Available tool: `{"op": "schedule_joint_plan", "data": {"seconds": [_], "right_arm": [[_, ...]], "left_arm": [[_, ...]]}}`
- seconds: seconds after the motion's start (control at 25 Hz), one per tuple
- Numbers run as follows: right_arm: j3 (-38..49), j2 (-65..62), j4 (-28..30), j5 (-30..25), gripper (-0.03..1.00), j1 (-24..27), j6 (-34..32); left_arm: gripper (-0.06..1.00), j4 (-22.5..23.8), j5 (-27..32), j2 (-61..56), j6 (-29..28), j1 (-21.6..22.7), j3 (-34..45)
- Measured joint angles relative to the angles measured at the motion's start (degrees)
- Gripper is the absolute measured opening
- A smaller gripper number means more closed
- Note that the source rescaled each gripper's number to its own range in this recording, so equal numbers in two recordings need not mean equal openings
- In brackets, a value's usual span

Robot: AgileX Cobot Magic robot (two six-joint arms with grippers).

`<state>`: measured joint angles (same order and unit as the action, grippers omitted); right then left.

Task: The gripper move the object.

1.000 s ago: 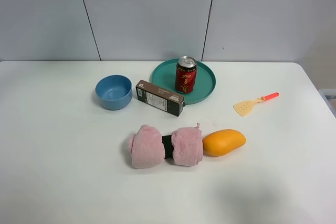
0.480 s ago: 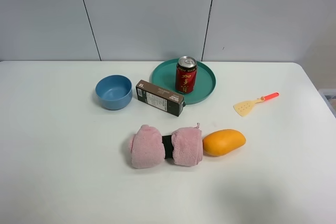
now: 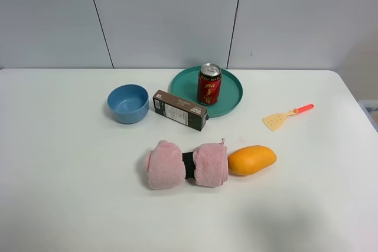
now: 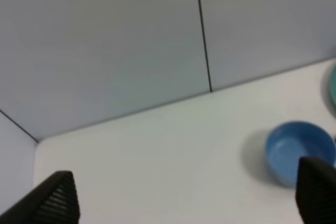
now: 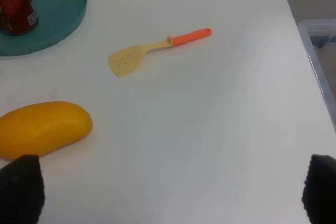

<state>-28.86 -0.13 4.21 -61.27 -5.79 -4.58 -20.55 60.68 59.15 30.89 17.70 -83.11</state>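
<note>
The red can point(image 3: 209, 84) with a silver top stands upright on the teal plate point(image 3: 233, 90) at the back middle of the table. The right wrist view shows it at the edge point(image 5: 16, 3), on the plate point(image 5: 58, 19). Neither gripper shows in the exterior high view. My left gripper point(image 4: 184, 198) is open and empty, with only its black fingertips point(image 4: 52, 203) showing; it is far from the can, high above the table. My right gripper point(image 5: 170, 190) is open and empty, over bare table to the right of the mango point(image 5: 44, 128).
A blue bowl point(image 3: 127, 103) and a dark brown box point(image 3: 180, 110) lie left of the plate. A rolled pink towel point(image 3: 186, 163) and a mango point(image 3: 251, 160) lie in front. A yellow spatula point(image 3: 286, 116) with an orange handle lies right. A clear bin point(image 5: 320, 51) stands off the right edge.
A dark part of an arm at the top edge of the exterior high view one second ago has left the view. The can and other objects have not moved.
</note>
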Motion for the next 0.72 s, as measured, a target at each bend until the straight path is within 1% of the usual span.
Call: {"op": "schedule_joint_plan", "data": {"seconds": [0.24, 0.32, 0.4, 0.56, 0.64, 0.72], "right_arm": [[0.0, 0.0, 0.0, 0.0, 1.0, 0.0, 0.0], [0.0, 0.0, 0.0, 0.0, 1.0, 0.0, 0.0], [0.0, 0.0, 0.0, 0.0, 1.0, 0.0, 0.0], [0.0, 0.0, 0.0, 0.0, 1.0, 0.0, 0.0], [0.0, 0.0, 0.0, 0.0, 1.0, 0.0, 0.0], [0.0, 0.0, 0.0, 0.0, 1.0, 0.0, 0.0]], "left_arm": [[0.52, -0.06, 0.01, -18.93, -0.13, 0.0, 20.25], [0.52, -0.06, -0.86, -24.99, -1.39, 0.0, 25.67], [0.52, -0.06, -2.36, -30.37, -4.95, 0.0, 30.28], [0.52, 0.71, -3.37, -37.84, -16.02, 0.0, 35.92], [0.52, 2.8, -3.37, -40.64, -22.31, 0.0, 37.65], [0.52, 6.48, -3.37, -42.9, -26.23, 0.0, 38.92]]}}
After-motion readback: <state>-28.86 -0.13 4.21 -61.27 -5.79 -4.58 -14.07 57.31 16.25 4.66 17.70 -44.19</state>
